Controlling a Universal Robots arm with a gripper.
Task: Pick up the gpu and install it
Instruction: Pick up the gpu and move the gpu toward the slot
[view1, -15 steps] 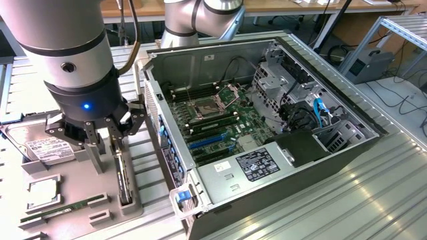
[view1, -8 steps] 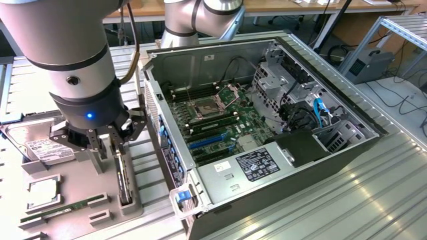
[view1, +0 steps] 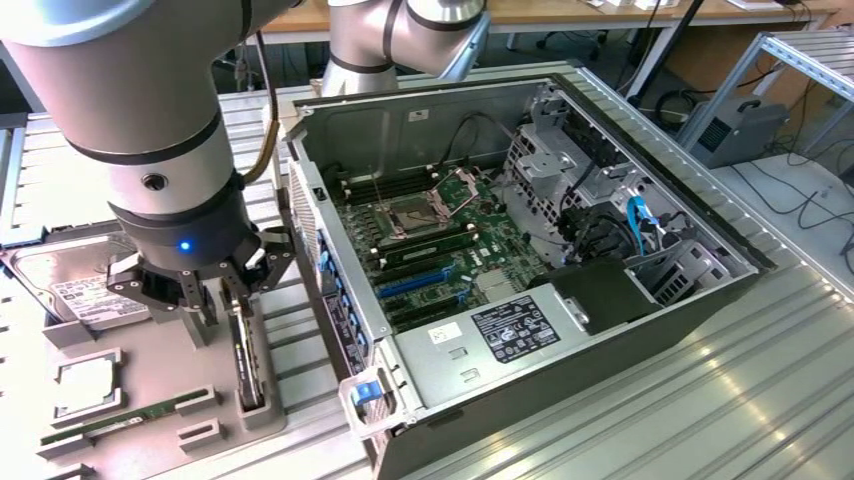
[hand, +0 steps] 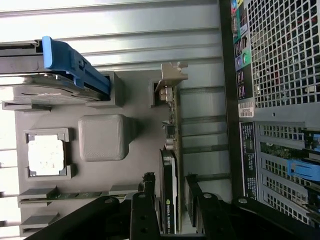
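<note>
The gpu (hand: 170, 150) is a thin dark card with a silver bracket (hand: 170, 77) at one end. It stands on edge in a slot of the grey holder tray (hand: 130, 100), beside the open computer case (view1: 534, 250). My gripper (hand: 170, 196) is lowered over the card's near end, one finger (hand: 148, 200) on each side of it. A narrow gap shows on both sides, so the jaws stand open around the card. In the exterior view the gripper (view1: 220, 315) hangs over the gpu (view1: 248, 360) at the tray's edge. The motherboard's blue slots (view1: 414, 282) lie bare inside the case.
On the tray (view1: 147, 370) lie a silver hard drive (view1: 87, 295), a CPU (view1: 83, 385) and a green RAM stick (view1: 114, 420). The case's rear panel (hand: 280, 75) stands close beside the gpu. Ribbed metal table (view1: 667, 400) surrounds everything.
</note>
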